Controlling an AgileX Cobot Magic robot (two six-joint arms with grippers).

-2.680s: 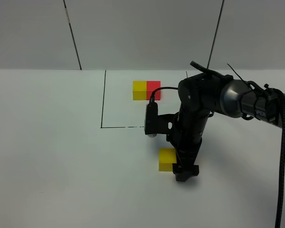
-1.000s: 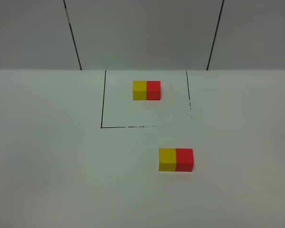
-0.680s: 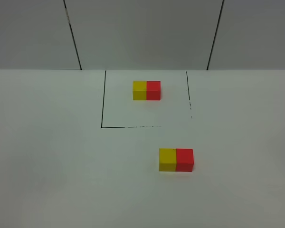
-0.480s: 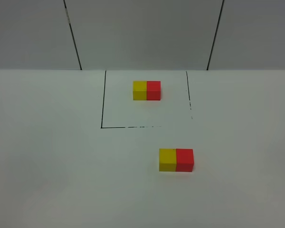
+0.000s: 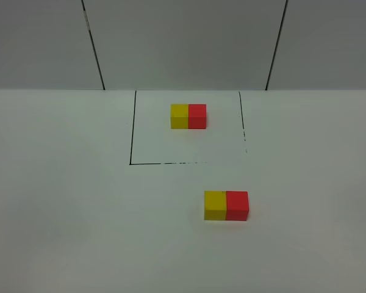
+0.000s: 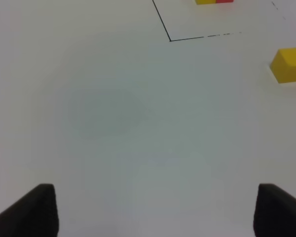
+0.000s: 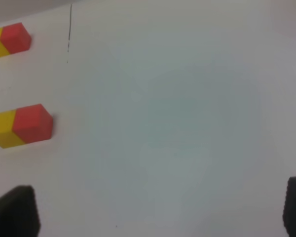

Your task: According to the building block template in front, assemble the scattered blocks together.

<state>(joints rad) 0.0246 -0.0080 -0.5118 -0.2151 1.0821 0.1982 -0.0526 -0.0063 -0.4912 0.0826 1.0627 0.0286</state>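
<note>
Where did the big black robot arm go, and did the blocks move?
The arm pulled away out of the overhead view, uncovering the red block, which now sits touching the yellow block, yellow left, red right. Both grippers are open and empty. The yellow block and the small pair inside the black outline stayed put.

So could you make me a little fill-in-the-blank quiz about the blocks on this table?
1. In the near pair of blocks, the yellow cube sits on the ____ side in the high view.
2. The template pair lies inside a rectangle drawn in ____ lines.
3. The red cube and its yellow neighbour are ____ each other, no gap between.
4. The near pair lies ____ the drawn rectangle.

Missing words: left; black; touching; outside
</note>
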